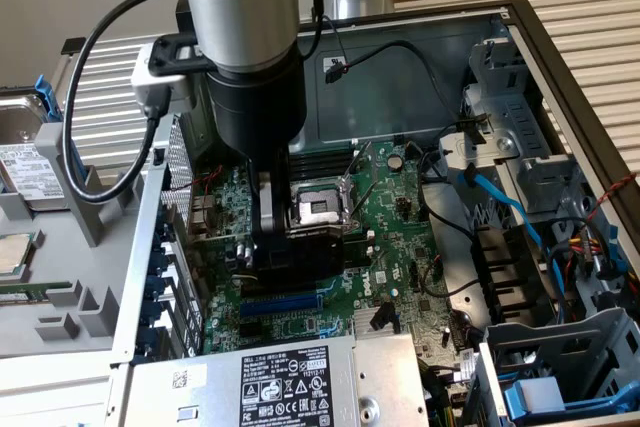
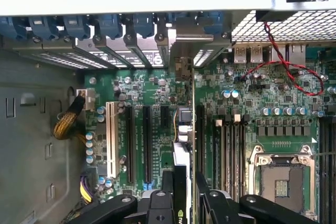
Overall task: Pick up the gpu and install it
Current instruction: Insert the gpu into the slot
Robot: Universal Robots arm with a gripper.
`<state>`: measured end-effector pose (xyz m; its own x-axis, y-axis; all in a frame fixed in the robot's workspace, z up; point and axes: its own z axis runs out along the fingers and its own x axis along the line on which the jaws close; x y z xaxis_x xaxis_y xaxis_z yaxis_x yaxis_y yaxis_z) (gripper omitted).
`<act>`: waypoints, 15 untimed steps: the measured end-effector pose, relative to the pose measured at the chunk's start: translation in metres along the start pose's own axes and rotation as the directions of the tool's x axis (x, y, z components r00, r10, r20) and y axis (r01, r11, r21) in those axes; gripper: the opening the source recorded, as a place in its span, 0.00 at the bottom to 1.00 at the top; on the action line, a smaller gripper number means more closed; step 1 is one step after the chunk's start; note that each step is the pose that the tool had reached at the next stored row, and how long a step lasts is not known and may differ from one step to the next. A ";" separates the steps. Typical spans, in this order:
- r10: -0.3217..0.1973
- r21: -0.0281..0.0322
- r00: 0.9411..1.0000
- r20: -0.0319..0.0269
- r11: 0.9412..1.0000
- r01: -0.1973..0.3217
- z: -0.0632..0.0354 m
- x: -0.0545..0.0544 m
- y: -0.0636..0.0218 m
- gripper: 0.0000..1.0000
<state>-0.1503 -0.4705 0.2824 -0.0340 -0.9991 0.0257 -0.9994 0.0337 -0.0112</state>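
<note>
The gpu (image 1: 312, 253) is a small black card standing on edge over the green motherboard (image 1: 300, 332), just in front of the CPU socket (image 1: 315, 207). My gripper (image 1: 268, 247) reaches straight down into the open computer case and is shut on it. In the wrist view the gpu (image 2: 182, 153) shows edge-on between my two fingers (image 2: 168, 182), with my gripper (image 2: 184, 178) closed around it. The card's metal bracket end (image 2: 184, 66) reaches the rear slot openings. It lines up beside the long black expansion slots (image 2: 147, 140). I cannot tell whether its edge sits in a slot.
A power supply (image 1: 290, 379) stands at the case's near edge. Drive cages (image 1: 560, 367) and blue cables (image 1: 500, 197) are on the exterior view's right. A hard drive (image 1: 25, 162) lies outside on the left. Red wires (image 2: 289, 72) loop near the rear ports, and a white slot (image 2: 111, 137) flanks the black ones.
</note>
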 end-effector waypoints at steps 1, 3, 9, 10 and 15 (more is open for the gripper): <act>0.000 0.000 1.000 0.000 1.000 0.000 0.0003 0.000 0.0000 0.27; 0.000 0.000 1.000 0.001 1.000 0.000 0.0007 0.001 0.0000 0.27; 0.000 0.000 1.000 0.001 1.000 0.000 0.0014 0.002 0.0000 0.27; 0.000 0.000 1.000 0.001 1.000 0.000 0.0014 0.002 0.0000 0.27; 0.000 0.000 1.000 0.003 1.000 0.000 0.0014 0.002 -0.0005 0.27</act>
<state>-0.1498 -0.4722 0.2810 -0.0341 -0.9992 0.0229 -0.9994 0.0338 -0.0112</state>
